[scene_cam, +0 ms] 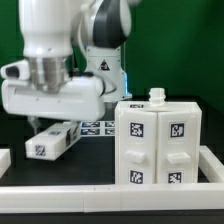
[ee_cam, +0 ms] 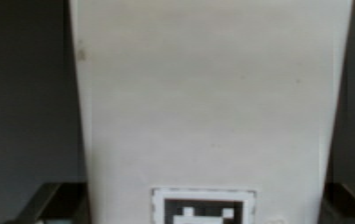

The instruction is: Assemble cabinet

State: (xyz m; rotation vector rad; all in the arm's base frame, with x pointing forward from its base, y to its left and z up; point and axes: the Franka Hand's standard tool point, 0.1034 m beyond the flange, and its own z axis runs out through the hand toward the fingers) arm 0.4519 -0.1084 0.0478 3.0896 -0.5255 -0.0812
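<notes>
The gripper [scene_cam: 42, 128] hangs low over a long white block [scene_cam: 50, 141]. The block is right under it and seems to sit between its fingers. Its long side runs straight away from the wrist camera. The fingers seem to be squeezing it. The cabinet [scene_cam: 157, 145] stands tall, well apart from the gripper, toward the exterior view's right. I think the block must go that way.

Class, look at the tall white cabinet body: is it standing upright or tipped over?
Upright. The cabinet stands on its base with vertical sides, and a small peg points up from its top.
</notes>
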